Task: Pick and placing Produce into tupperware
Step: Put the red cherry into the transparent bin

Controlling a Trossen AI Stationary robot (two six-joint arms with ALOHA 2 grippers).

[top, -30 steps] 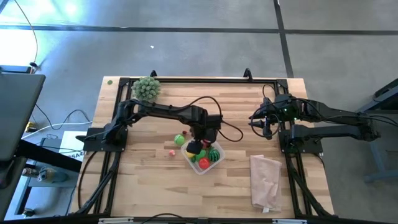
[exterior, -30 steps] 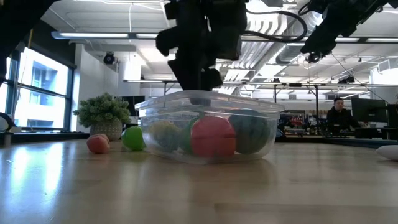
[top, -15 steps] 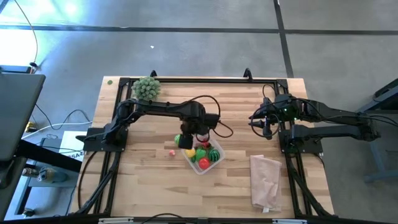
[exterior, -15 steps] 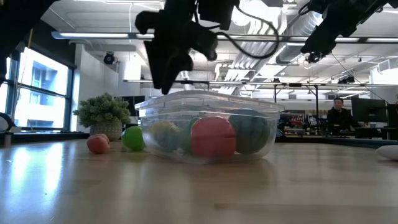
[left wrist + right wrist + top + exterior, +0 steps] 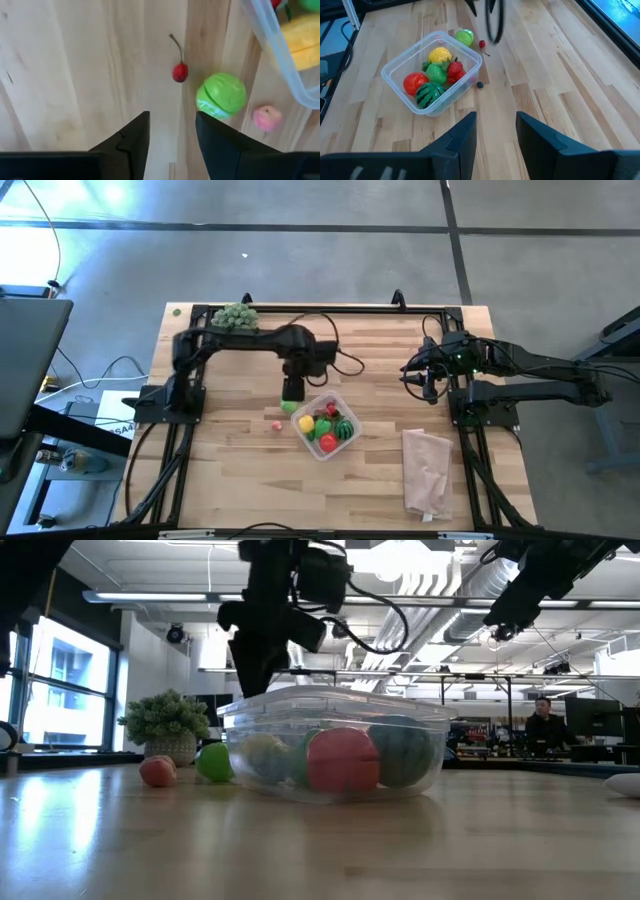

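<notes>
High view: the left gripper (image 5: 292,388) hangs over the tabletop (image 5: 230,470) just beside the far-left corner of the tupperware (image 5: 326,423), above a green ball (image 5: 288,406) that lies outside the container. The container already holds yellow, red and green pieces, with the striped watermelon ball (image 5: 344,430) at its right side. A small pink piece (image 5: 274,425) sits on the wood to the container's left. The right gripper (image 5: 426,383) waits well apart at the right of the tabletop, so the left arm is plainly the nearer one.

Low view: the left arm descends behind the clear box; the green ball (image 5: 213,762) and the pink piece (image 5: 157,771) rest on the wood left of it. The jaws themselves are hard to make out here.

Left wrist view: the jaws stand apart and empty. The green ball (image 5: 221,95) lies ahead of them and offset toward the right finger (image 5: 220,145), not centred in the gap; a small cherry (image 5: 180,72) with its stem pointing away lies nearer the centre line. The next grasp probably needs a sideways shift toward the ball.

Right wrist view: the right jaws are parted and hold nothing; the tupperware (image 5: 395,75) lies far ahead.
</notes>
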